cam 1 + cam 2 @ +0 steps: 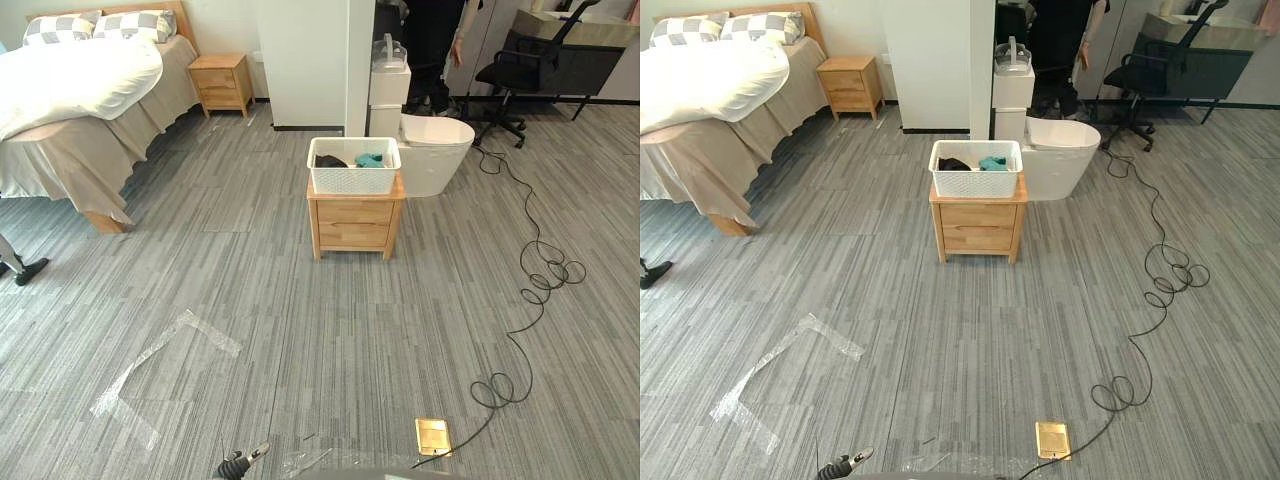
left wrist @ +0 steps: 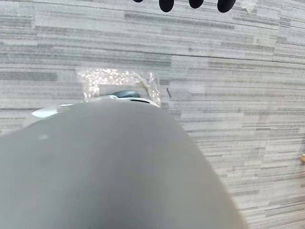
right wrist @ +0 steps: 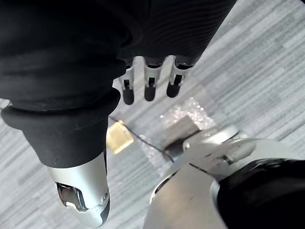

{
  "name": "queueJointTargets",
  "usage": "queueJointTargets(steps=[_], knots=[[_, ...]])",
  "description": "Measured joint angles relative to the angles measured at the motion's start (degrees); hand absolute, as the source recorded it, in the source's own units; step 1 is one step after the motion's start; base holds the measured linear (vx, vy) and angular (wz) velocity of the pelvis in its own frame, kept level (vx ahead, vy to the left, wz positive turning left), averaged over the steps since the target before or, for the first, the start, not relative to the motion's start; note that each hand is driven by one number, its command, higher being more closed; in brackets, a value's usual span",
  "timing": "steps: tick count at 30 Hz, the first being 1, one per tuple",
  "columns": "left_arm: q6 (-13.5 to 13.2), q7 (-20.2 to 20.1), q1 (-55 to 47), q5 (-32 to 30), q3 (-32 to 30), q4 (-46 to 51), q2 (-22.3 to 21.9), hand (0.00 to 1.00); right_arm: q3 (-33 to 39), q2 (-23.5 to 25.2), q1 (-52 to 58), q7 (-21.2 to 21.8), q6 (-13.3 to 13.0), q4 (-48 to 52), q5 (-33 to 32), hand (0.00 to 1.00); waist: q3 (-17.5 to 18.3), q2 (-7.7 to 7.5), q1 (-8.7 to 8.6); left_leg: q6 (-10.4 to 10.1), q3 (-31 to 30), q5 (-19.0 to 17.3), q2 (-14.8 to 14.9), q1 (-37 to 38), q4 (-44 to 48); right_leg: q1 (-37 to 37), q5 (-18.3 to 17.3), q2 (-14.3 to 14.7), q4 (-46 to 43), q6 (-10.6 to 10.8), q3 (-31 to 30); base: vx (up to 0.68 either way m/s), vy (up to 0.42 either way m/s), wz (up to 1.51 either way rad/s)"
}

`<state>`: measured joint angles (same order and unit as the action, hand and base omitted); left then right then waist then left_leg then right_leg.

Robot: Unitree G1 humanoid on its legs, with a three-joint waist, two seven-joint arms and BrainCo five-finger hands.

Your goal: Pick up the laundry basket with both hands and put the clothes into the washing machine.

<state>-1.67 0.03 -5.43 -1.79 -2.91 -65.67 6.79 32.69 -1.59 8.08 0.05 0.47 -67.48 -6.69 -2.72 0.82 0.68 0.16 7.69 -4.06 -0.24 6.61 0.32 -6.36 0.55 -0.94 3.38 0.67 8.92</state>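
Observation:
A white laundry basket [image 1: 353,172] stands on a small wooden nightstand [image 1: 355,225] in the middle of the room, a few steps ahead of me. Dark and teal clothes [image 1: 368,160] lie inside it. Right behind the nightstand sits a white rounded appliance [image 1: 436,152]. My right hand [image 3: 150,88] hangs low over the floor, fingers relaxed and straight, holding nothing. The dark fingertips of my left hand [image 2: 195,4] stand in a row above the floor with nothing between them. Both hands are far from the basket.
A bed [image 1: 80,95] and a second nightstand [image 1: 220,82] stand at the far left. A white pillar [image 1: 310,60], a white box with a clear jug [image 1: 389,70], an office chair [image 1: 520,60] and a person [image 1: 440,40] are at the back. Clear tape [image 1: 150,365] and a brass plate [image 1: 432,436] mark the floor.

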Motion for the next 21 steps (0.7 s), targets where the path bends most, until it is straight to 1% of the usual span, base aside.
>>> queueJointTargets(steps=[2,3,13,17,21], knots=[[-0.32,0.00,0.54,0.07,-0.06,-0.14,0.10,0.00,0.76,0.05,-0.36,0.10,-0.04,-0.87,0.03,0.00,-0.18,-0.29,0.01,-0.02,0.01,-0.01,0.04,0.68,-0.50,-0.41,-0.56,0.01,0.02,1.23,0.49,0.01,-0.005,0.04],[-0.44,-0.02,1.45,0.13,-0.25,-0.21,0.03,0.00,2.04,0.26,-1.41,0.16,-0.05,-0.87,0.16,0.00,-1.53,-0.20,0.00,-0.04,0.28,-0.02,0.02,2.08,-1.55,-1.34,-0.81,0.02,0.15,1.60,0.28,-0.03,-0.030,-0.07],[-0.67,-0.22,1.61,0.16,-0.60,-0.26,-0.04,0.00,2.29,0.24,-1.46,0.30,-0.02,-0.89,0.54,0.00,-1.57,-0.30,0.05,-0.04,0.38,-0.02,0.11,2.17,-2.16,-1.41,-0.80,0.20,0.93,1.59,0.45,-0.01,-0.011,0.00],[-0.68,-1.17,1.74,0.16,-0.77,-0.30,0.10,0.00,2.37,0.16,-1.50,0.41,-0.02,-0.89,0.56,0.00,-1.75,-0.51,0.05,-0.04,0.41,-0.02,0.08,2.17,-2.35,-1.45,-0.80,0.19,0.94,1.59,0.42,0.00,0.000,0.00],[-0.69,-1.25,1.99,0.32,-1.24,-0.38,0.12,0.00,3.60,0.14,-1.64,1.35,0.06,-0.89,0.91,0.00,-2.16,-0.69,0.05,-0.05,0.46,-0.03,0.06,2.12,-2.43,-1.29,-0.80,0.18,1.00,1.60,0.39,-0.02,-0.012,0.00]])
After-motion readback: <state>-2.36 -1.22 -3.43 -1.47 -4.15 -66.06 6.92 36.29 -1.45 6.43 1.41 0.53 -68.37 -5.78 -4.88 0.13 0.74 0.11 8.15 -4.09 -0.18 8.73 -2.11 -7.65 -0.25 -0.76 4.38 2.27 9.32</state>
